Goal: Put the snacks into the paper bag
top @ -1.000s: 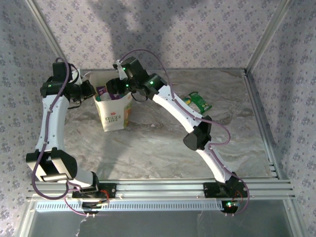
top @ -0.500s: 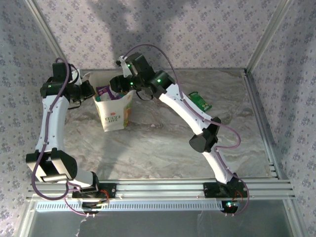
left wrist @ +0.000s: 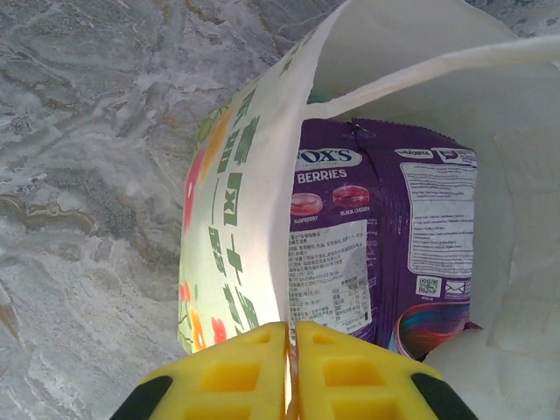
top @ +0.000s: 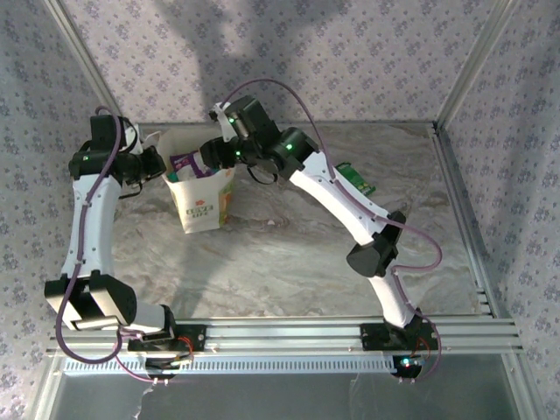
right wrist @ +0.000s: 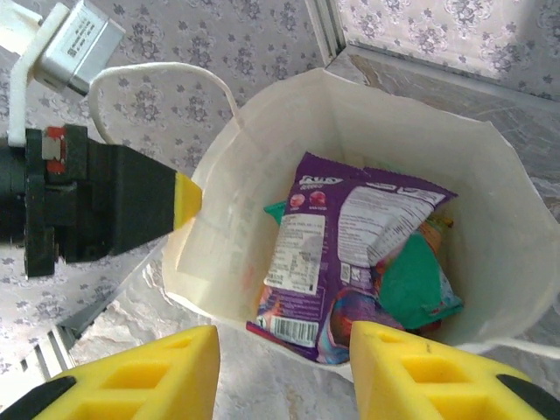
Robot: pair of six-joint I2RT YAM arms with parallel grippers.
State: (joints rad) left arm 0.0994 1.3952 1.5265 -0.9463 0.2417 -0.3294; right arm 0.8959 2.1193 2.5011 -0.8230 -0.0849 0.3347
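Observation:
The white paper bag (top: 201, 206) with green print stands upright at the back left of the table. My left gripper (left wrist: 290, 350) is shut on the bag's left wall (left wrist: 236, 201), pinching the paper's rim. A purple packet (right wrist: 341, 254) lies slanted inside the bag, its top poking out (top: 185, 163), with a teal packet (right wrist: 416, 280) beside it. My right gripper (right wrist: 284, 350) hovers open over the bag's mouth (right wrist: 367, 114) with nothing between its fingers. One green packet (top: 357, 179) lies flat on the table to the right, behind the right arm.
The marble tabletop (top: 289, 262) is bounded by metal rails and patterned walls on three sides. The right arm's forearm (top: 337, 197) spans from the bag toward the middle right. The left arm (top: 87, 219) stands along the left edge.
The right arm's elbow has swung to the right and its wrist has shifted slightly back over the bag. Less of the green packet shows. The left gripper keeps its pinch on the bag.

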